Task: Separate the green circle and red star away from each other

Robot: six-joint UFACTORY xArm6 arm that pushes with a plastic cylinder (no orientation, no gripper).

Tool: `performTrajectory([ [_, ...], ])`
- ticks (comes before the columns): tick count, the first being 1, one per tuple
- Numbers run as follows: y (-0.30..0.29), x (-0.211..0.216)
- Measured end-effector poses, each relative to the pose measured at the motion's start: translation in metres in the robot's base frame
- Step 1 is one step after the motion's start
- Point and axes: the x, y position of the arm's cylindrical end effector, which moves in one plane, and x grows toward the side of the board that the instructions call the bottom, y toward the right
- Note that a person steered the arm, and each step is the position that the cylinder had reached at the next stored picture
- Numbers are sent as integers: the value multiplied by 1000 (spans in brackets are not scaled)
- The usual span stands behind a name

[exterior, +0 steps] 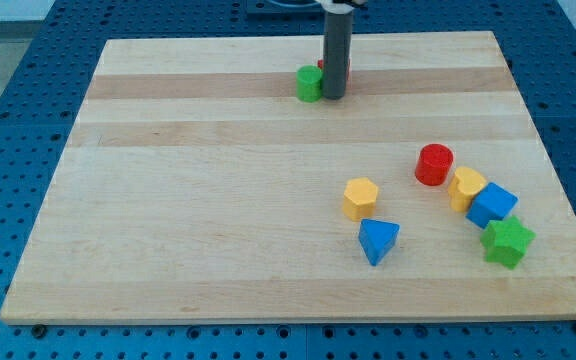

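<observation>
No pincer, only my tip (pixel 334 96), right of green circle (pixel 310 84) and in front of barely visible red star (pixel 347 68); separation just begun.

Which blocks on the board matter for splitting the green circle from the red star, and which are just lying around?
Job:
green circle
red star, mostly hidden behind the rod
my tip, right of the circle and in front of the star

Lying about:
red cylinder
yellow hexagon
yellow block
blue block
blue triangle
green star

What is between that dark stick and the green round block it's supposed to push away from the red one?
Nothing visible. My tip sits right against the green circle, on its right in the view. Only a sliver of the red star shows behind the rod, so the rod stands in front of the star.
</observation>
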Motion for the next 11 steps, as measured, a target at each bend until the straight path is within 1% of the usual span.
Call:
performTrajectory([
  [1, 47, 18],
  [2, 73, 24],
  [3, 59, -5],
  [5, 16, -6],
  [6, -18, -6],
  [7, -27, -6],
  [9, 22, 24],
  [11, 25, -48],
])
